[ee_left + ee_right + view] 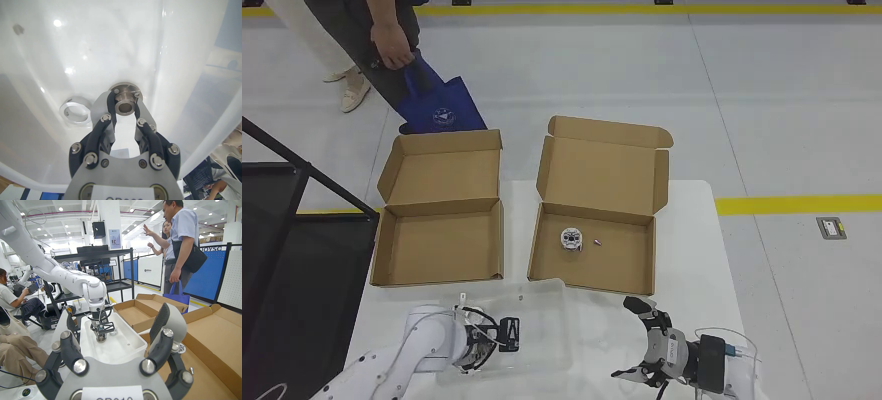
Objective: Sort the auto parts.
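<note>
Steel, flanged and hollow, the hub (128,90) is resting flange-down on the floor of the white plastic bin (94,56). The left gripper (124,99) is pinching its neck, jaws drawn narrow around it. A silver ring collar (73,120) is lying on the bin floor just beside the hub. The bin is sitting along the table's (692,300) near edge, toward the left corner. Over the near right corner the right gripper (634,340) is hovering, jaws spread wide and holding nothing. Two open cardboard boxes are lying side by side toward the far edge: the left box (437,245), and the right box (622,260), which is holding a round part (571,237) and a small pin (599,241).
</note>
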`<state>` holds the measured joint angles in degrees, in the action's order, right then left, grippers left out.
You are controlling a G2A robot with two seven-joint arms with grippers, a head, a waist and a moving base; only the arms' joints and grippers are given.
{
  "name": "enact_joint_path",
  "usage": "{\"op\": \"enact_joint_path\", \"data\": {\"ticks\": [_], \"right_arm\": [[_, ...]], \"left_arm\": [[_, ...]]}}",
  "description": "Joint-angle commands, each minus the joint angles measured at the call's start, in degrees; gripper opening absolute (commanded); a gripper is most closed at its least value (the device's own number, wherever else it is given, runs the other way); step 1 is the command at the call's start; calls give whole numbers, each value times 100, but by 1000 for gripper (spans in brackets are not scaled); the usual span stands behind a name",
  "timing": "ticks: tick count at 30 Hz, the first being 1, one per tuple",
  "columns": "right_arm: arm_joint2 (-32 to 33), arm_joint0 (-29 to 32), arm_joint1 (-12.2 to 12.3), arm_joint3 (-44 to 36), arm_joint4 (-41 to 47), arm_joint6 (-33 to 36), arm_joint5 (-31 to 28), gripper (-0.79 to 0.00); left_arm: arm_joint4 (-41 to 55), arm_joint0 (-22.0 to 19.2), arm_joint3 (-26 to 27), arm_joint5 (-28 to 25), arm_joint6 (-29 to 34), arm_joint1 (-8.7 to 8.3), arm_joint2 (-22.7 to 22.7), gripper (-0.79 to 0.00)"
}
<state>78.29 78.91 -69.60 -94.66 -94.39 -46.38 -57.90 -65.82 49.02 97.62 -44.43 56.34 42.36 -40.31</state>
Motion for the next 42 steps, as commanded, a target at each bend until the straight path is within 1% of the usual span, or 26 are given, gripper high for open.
{"op": "enact_joint_path", "data": {"ticks": [1, 4, 6, 7, 9, 11, 12, 13, 16, 19, 22, 23, 26, 29, 31, 34, 37, 40, 41, 42], "right_arm": [[0, 0, 0, 0, 0, 0, 0, 0], [0, 0, 0, 0, 0, 0, 0, 0], [0, 0, 0, 0, 0, 0, 0, 0], [0, 0, 0, 0, 0, 0, 0, 0], [0, 0, 0, 0, 0, 0, 0, 0], [0, 0, 0, 0, 0, 0, 0, 0], [0, 0, 0, 0, 0, 0, 0, 0], [0, 0, 0, 0, 0, 0, 0, 0], [0, 0, 0, 0, 0, 0, 0, 0], [0, 0, 0, 0, 0, 0, 0, 0], [0, 0, 0, 0, 0, 0, 0, 0], [0, 0, 0, 0, 0, 0, 0, 0], [0, 0, 0, 0, 0, 0, 0, 0], [0, 0, 0, 0, 0, 0, 0, 0], [0, 0, 0, 0, 0, 0, 0, 0], [0, 0, 0, 0, 0, 0, 0, 0], [0, 0, 0, 0, 0, 0, 0, 0], [0, 0, 0, 0, 0, 0, 0, 0], [0, 0, 0, 0, 0, 0, 0, 0], [0, 0, 0, 0, 0, 0, 0, 0]], "left_arm": [[76, 111, 202, -46, -97, -79, -207, -785], [228, 307, 500, -136, -272, -207, -543, -785], [377, 530, 778, -245, -456, -343, -912, -785], [423, 603, 865, -282, -524, -382, -1024, -785], [583, 869, 1114, -433, -793, -524, -1456, -785], [682, 1078, 1258, -530, -1026, -618, -1777, -785], [764, 1243, 1335, -591, -1265, -688, -2055, -785], [807, 1329, 1364, -644, -1393, -721, -2191, -785], [981, 1718, 1391, -840, -2010, -852, -2816, -785], [1158, 2086, 1257, -1034, -2668, -950, -3442, -785], [1300, 2493, 1084, -1274, -3448, -1014, -4056, -785], [1310, 2574, 1043, -1313, -3598, -1022, -4173, -785], [1325, 2953, 953, -1357, -4324, -1045, -4625, -785], [1333, 3331, 886, -1357, -5220, -1089, -4953, -785], [1291, 3562, 874, -1357, -5919, -1128, -5096, -785], [1058, 3857, 708, -1357, -6868, -1215, -5224, -785], [656, 4040, 546, -1357, -7552, -1301, -5309, -785], [264, 4129, 324, -1357, -7837, -1350, -5471, -785], [139, 4147, 290, -1310, -7823, -1349, -5552, -785], [42, 4194, 307, -1148, -7776, -1338, -5614, -785]]}}
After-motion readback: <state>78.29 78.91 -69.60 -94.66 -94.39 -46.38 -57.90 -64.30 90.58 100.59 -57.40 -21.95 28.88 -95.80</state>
